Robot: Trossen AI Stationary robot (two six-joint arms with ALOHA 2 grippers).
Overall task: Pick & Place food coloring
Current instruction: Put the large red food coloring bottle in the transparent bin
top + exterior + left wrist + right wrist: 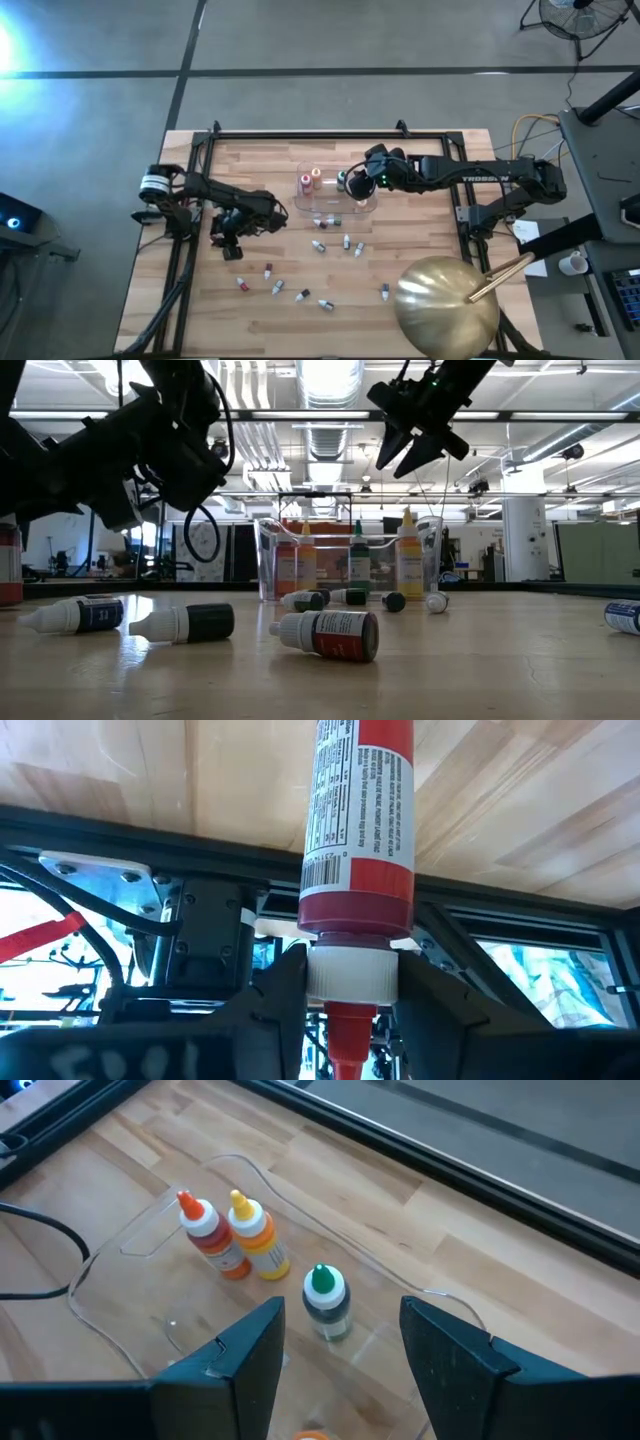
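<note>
Several small food coloring bottles (318,245) lie on their sides on the wooden table (430,230), and a few (325,635) lie close to the low camera. More stand upright on their bases in the clear tub (365,208): a red one (208,1235), a yellow one (258,1235) and a green-capped one (325,1295). My left gripper (230,243) is at the table's left, shut on a red-labelled bottle (355,810). My right gripper (342,1315) hangs open above the tub with nothing between its fingers, and it also shows from the side (408,452). My left gripper pinches the red-labelled bottle by its white cap collar (350,970) between the two fingers (285,990), which lie across the bottle. The body sticks out ahead of the fingers and the red dropper tip points back toward the wrist. The bottle's base is out of frame.
A big gold dome (445,305) with a wooden stick (500,278) resting on it fills the near right corner. A black frame rail (330,135) runs along the table's far edge and down both sides. Loose bottles are strewn from the tub toward the near edge (303,295).
</note>
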